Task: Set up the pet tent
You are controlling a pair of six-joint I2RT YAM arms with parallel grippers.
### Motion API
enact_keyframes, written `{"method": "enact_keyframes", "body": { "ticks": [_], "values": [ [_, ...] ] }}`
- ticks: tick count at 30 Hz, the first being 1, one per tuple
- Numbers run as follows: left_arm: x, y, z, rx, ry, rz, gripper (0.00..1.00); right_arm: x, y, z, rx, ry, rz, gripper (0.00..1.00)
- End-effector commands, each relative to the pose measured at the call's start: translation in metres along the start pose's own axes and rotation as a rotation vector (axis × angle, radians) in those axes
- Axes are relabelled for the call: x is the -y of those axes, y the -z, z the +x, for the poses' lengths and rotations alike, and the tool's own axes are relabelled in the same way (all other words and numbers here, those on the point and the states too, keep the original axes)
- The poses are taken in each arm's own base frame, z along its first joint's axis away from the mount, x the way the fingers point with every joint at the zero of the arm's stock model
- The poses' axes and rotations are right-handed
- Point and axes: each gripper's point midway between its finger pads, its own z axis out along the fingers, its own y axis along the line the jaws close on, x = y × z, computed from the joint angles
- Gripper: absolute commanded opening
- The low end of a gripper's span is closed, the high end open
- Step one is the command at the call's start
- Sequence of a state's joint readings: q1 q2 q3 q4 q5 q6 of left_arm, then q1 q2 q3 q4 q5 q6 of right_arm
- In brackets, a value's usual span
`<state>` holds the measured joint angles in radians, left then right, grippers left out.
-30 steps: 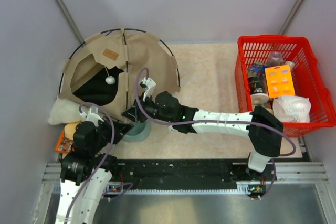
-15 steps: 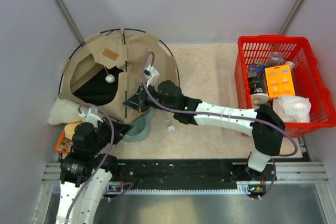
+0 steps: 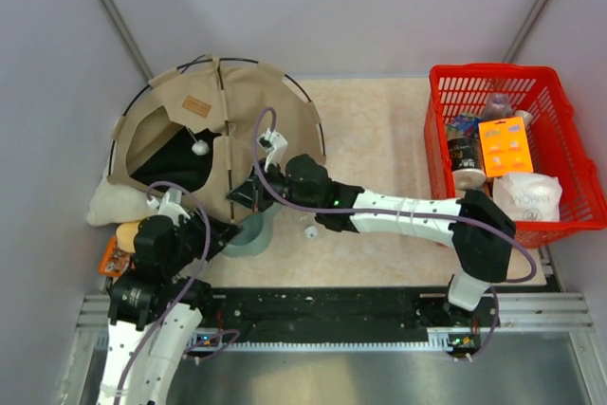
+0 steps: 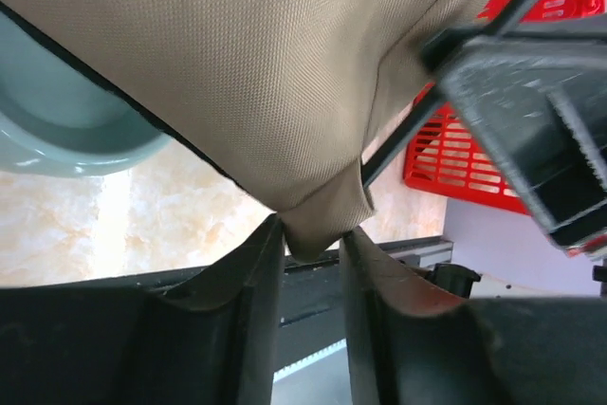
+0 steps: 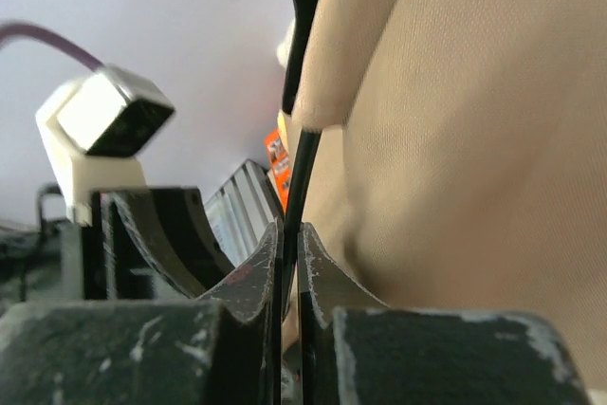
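Right gripper (image 5: 290,234): pressed almost together, pinching a thin black pole (image 5: 296,173) just below the end of its tan sleeve. Left gripper (image 4: 313,239): opening around a folded fabric corner (image 4: 318,215) at the lower hem, with a second black rod crossing just beside it.

Both grippers at the tan fabric dome-shaped pet tent (image 3: 261,101), standing at the far left of the beige marbled tabletop (image 3: 379,120), close to the left wall. From above: already domed, poles bowed around the rim, rounded doorway open onto a dark lining, small white dangling ball (image 3: 199,147) in the opening, brown label patch (image 3: 196,105) above it. Near hem held up off the table, next to a pale teal round bowl (image 3: 248,239).

Judged mostly done, with the shape raised. Probably left: seating the held pole end at the folded corner, then lowering the hem and squaring the base. Seating of the pole tip in any pocket: hidden by the arms.

Cream plush pillow (image 3: 109,201) just beside the tent's near left side. Red plastic basket (image 3: 569,211) of packaged goods well apart on the right, clear of both arms.
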<state>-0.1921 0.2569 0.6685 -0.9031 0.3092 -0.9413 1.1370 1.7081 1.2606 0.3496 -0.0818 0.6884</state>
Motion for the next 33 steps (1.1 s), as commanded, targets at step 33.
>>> {"method": "enact_keyframes", "body": {
  "ticks": [33],
  "values": [
    [0.177,0.053,-0.163,0.416,-0.594,0.135,0.67,0.166,0.214,-0.071,-0.062,0.368,0.695,0.33]
  ]
}}
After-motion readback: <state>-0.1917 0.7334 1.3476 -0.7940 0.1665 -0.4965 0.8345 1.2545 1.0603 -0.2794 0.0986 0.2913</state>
